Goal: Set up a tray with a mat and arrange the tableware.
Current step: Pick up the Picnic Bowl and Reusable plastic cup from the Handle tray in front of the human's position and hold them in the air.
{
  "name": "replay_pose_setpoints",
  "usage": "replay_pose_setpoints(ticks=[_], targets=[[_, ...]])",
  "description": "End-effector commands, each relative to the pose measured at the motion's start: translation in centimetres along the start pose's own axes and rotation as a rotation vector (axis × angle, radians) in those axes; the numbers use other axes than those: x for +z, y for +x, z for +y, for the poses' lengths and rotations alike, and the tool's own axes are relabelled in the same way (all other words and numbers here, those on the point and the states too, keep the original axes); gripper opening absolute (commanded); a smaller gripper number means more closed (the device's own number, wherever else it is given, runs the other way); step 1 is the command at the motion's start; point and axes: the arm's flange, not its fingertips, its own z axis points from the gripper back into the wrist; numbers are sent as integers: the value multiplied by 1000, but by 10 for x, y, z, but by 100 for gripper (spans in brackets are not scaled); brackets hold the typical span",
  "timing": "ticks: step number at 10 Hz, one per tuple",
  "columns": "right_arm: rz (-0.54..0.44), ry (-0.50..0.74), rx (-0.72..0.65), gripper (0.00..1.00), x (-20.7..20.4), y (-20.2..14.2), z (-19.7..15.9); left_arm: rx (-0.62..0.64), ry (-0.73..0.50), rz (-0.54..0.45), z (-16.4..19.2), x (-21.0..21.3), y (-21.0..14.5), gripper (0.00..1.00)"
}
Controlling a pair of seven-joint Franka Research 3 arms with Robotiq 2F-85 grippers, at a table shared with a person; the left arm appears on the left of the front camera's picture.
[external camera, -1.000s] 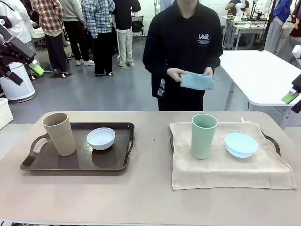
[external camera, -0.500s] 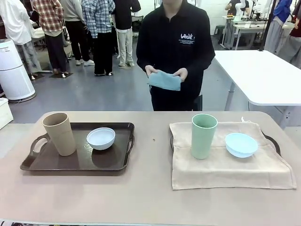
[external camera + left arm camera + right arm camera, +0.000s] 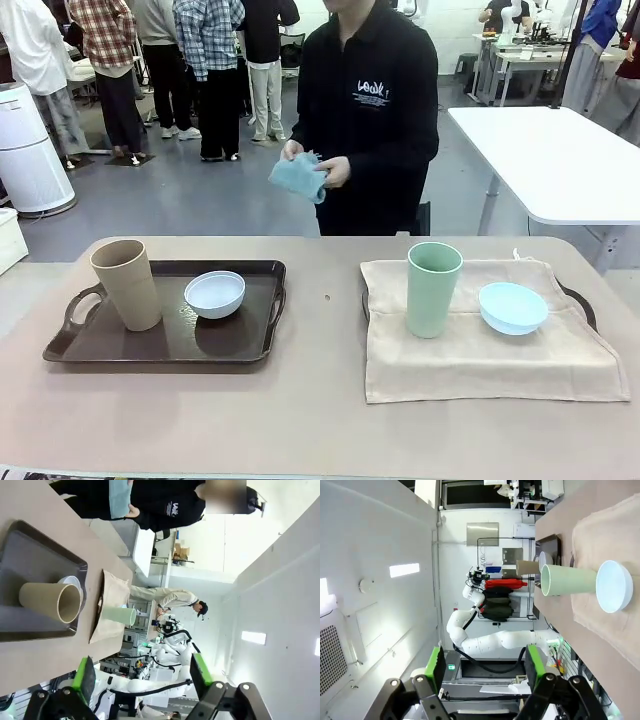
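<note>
The left pincer (image 3: pixel 142 672) hangs well off the counter (image 3: pixel 320 420), rolled sideways. Its green pads (image 3: pixel 84 674) are spread wide with nothing between them. The right pincer (image 3: pixel 485 669) is also held away from the counter and rolled on its side, jaws apart and empty. At the far side a person holds a crumpled blue cloth (image 3: pixel 298 177) in both hands (image 3: pixel 335 172), raised at waist height behind the counter's far edge.

A dark tray (image 3: pixel 240 345) lies on the robot's left half of the counter. The tan cup (image 3: pixel 126 284) stands upright at the tray's left end, near the handle. The white bowl (image 3: pixel 214 294) sits apart from it, toward the far rim, and the tray's right and near parts are bare.

On the right half a beige mat (image 3: pixel 480 370) is draped over a second tray, whose dark handle (image 3: pixel 580 297) peeks out at the far right corner. The mat's near edge lies on the counter itself. The pale green cup (image 3: pixel 433 289) stands upright on the mat's left part. The light blue bowl (image 3: pixel 513 307) sits near it on the right, not touching.

A bare strip of counter separates the tray from the mat, and a broad bare band runs along the near edge.
</note>
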Motion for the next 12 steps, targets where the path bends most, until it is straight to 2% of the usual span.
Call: replay_pose_setpoints(ticks=[1,2,3,5,6,8,9,10,12], targets=[[15,-30,15,84,-1,-5,1,-24,24,6,-5,1,-4,100],[15,-30,15,84,-1,-5,1,0,0,0,0,0,0,100],[6,-9,0,84,0,-1,2,58,37,17,9,-2,2,100],[-37,5,-3,84,21,-8,-1,260,62,8,57,28,22,100],[-59,18,4,84,29,-11,-3,311,46,-9,82,41,28,100],[-64,10,10,84,30,-17,-4,279,37,-51,102,56,22,100],[-65,15,36,84,27,-15,0,300,47,-27,100,36,20,100],[-61,-1,-10,84,28,-15,-4,300,47,-27,100,36,20,100],[-61,-1,-10,84,28,-15,-4,300,47,-27,100,36,20,100]])
